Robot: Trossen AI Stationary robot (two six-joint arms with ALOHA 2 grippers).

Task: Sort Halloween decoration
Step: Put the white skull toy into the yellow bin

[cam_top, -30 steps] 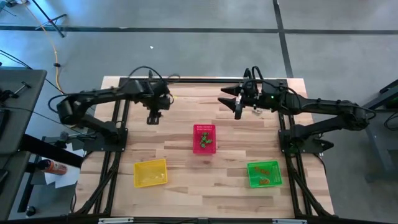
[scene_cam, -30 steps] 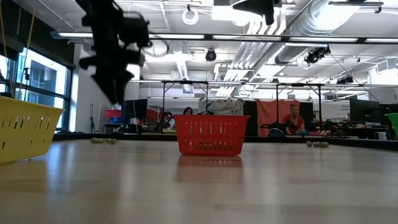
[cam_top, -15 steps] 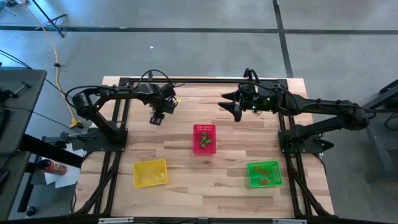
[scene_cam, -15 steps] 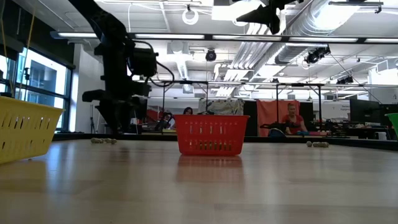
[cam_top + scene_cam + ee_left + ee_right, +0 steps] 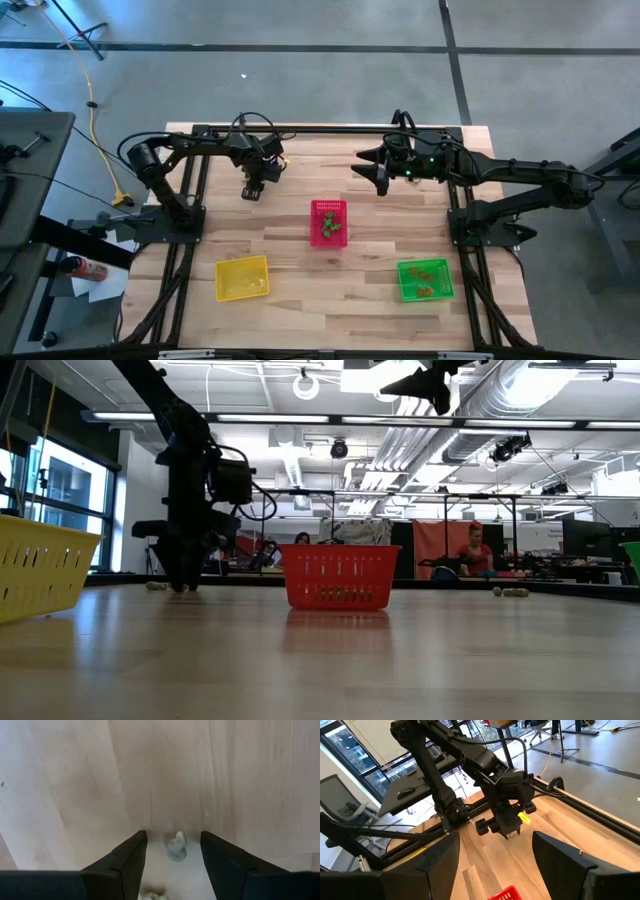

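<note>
My left gripper (image 5: 253, 190) points straight down at the table's far left, its tips low at the tabletop (image 5: 183, 582). It is open. A tiny pale trinket (image 5: 176, 846) lies on the wood between its two fingers, apart from both. A second pale trinket (image 5: 151, 895) lies closer to the wrist. My right gripper (image 5: 380, 180) hangs open, high above the far right of the table (image 5: 430, 385), holding nothing. More small trinkets (image 5: 510, 592) lie on the table at the far right.
A red basket (image 5: 329, 222) with green trinkets stands mid-table. A yellow basket (image 5: 242, 277) sits near left, and a green basket (image 5: 425, 280) with orange trinkets near right. Black frame rails run along the table's left, right and far edges. People sit in the room behind.
My left gripper has come down from well above the table to the tabletop at the far left, rolling a little at the wrist, and now straddles a pale trinket. Its fingers have stayed open. My right gripper has rolled slightly in place.
</note>
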